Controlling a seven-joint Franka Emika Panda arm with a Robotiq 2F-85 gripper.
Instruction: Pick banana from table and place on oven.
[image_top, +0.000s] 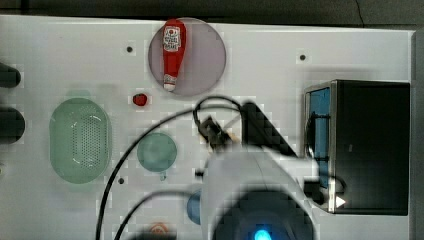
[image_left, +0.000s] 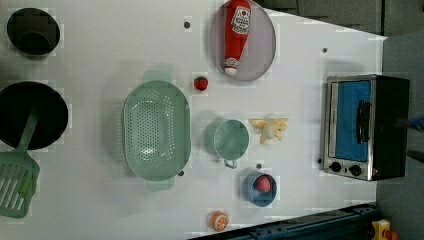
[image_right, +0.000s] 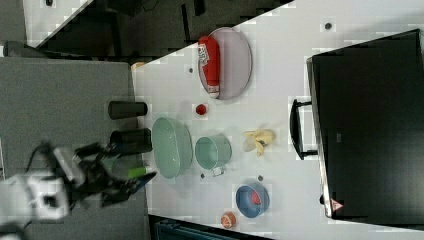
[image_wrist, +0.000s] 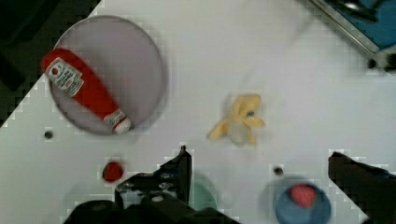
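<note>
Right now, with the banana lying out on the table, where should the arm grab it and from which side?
Grip the banana across its pale central body, coming straight down from above. It lies flat on the white table with peel flaps splayed outward, so the middle looks like the only compact part. Open space around it, between the green cup and the oven, likely leaves clearance.

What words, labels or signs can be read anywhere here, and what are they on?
None can be read as words.
Red ketchup bottle on the grey round plate: white label with a red emblem, print too blurred to read.
Black boxy toaster oven: a red-and-white triangular warning sign at one corner, no legible text, and a faint mark on top, unreadable.
</note>
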